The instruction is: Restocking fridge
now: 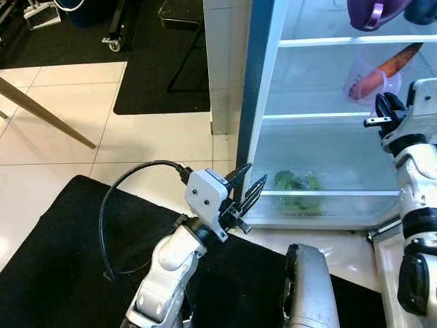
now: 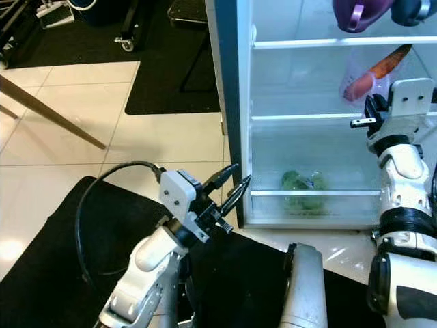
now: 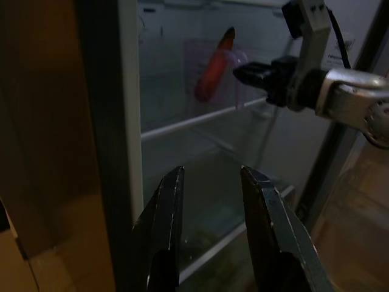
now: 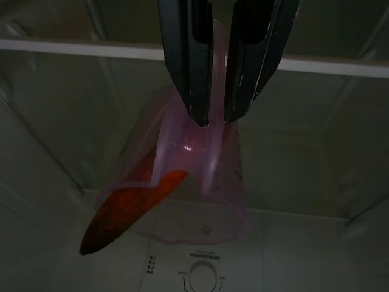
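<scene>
The fridge [image 1: 263, 102] stands open before me. A translucent pink cup [image 1: 363, 80] with an orange carrot [image 1: 390, 67] in it hangs tilted over the middle shelf. My right gripper [image 1: 384, 111] is shut on the cup's handle, which shows between the fingertips of that gripper [image 4: 213, 118] with the cup [image 4: 234, 182] and carrot [image 4: 134, 204] beyond them. My left gripper [image 1: 246, 188] is open with nothing in it, low at the fridge's left edge. Its two fingers [image 3: 167, 207] point into the fridge.
A purple jug [image 1: 372, 14] sits on the top shelf. Green vegetables [image 1: 297, 186] lie in the bottom drawer. A black mat [image 1: 54, 253] covers the floor under me. A wooden leg [image 1: 48, 113] slants at the left, and a wheeled stand [image 1: 113, 42] stands behind.
</scene>
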Motion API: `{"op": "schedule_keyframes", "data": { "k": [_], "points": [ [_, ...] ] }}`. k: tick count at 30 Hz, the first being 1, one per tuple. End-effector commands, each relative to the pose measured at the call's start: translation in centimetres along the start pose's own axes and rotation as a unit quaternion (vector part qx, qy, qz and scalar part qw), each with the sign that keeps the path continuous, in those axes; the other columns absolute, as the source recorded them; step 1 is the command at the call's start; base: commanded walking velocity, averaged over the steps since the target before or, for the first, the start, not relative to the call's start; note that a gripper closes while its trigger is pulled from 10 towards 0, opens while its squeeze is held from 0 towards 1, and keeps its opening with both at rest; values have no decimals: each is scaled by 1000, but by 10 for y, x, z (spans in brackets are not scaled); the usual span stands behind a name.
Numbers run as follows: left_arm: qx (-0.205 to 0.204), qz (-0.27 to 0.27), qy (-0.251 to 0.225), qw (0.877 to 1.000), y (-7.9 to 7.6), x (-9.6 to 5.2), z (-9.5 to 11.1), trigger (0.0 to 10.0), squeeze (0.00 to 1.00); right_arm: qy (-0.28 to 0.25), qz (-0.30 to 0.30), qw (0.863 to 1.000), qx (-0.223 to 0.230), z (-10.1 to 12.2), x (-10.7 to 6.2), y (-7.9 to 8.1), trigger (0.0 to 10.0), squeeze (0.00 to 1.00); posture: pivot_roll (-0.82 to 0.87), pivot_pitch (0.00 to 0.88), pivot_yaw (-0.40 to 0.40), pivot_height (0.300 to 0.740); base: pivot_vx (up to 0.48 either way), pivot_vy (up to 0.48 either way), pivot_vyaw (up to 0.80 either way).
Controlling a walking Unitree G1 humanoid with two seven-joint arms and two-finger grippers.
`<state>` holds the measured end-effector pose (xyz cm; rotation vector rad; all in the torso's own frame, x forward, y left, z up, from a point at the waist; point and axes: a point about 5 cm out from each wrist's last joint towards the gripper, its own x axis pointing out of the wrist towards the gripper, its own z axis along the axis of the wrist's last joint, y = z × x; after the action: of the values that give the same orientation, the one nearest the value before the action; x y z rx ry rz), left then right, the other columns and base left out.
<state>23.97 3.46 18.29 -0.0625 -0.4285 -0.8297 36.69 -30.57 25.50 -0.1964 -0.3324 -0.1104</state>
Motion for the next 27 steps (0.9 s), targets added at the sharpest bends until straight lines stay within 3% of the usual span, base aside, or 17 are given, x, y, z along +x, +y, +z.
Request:
{"op": "schedule_keyframes", "data": {
  "k": [1,27],
  "points": [
    [-1,-3,5,1000,-2,-5,1,10000,0,17,4,1000,-7,-8,-1,5,10000,0,196,387,120,532,0,0,0],
    [2,3,9,1000,0,-6,7,10000,0,-12,-26,999,-19,22,24,6,10000,0,221,390,119,532,0,0,0]
  ]
}}
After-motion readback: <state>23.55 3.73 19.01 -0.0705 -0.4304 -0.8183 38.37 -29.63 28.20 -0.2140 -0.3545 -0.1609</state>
